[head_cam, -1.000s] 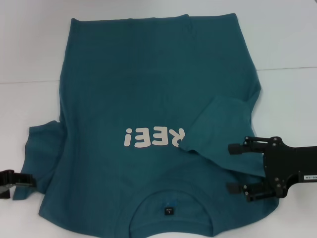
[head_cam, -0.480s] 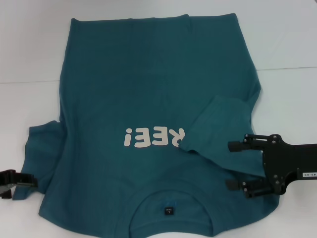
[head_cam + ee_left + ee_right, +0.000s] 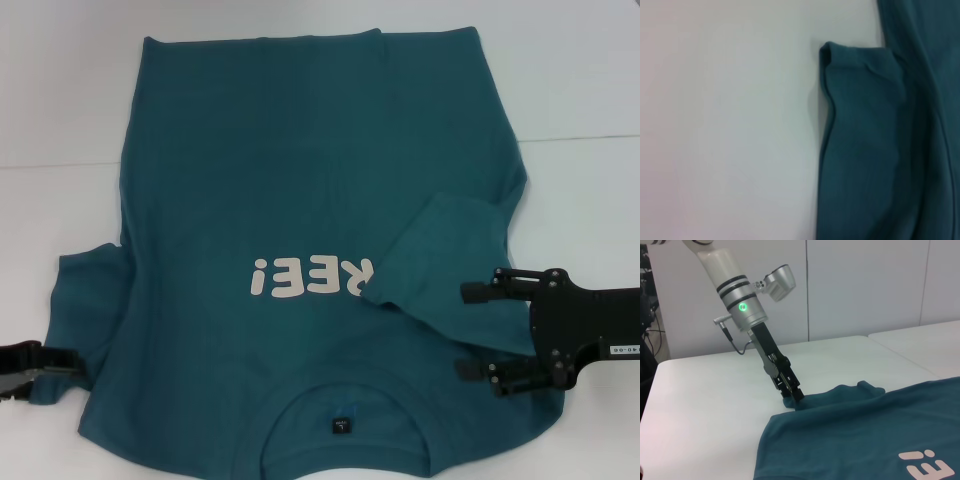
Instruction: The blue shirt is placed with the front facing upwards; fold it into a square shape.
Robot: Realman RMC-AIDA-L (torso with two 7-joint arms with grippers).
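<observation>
Blue shirt (image 3: 300,200) flat mid-worktop, collar toward near edge, right sleeve (image 3: 445,260) already folded in. Left gripper (image 3: 792,396) clenched on left sleeve (image 3: 85,300) hem near left edge: lift low, carry inward, lay flat. Right gripper (image 3: 475,332) released, over shirt's right shoulder.

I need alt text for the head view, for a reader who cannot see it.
A blue shirt lies front up on a white table, its right sleeve folded inward over the chest. The open right gripper hovers over that folded sleeve, while the left gripper sits at the left sleeve's edge.
</observation>
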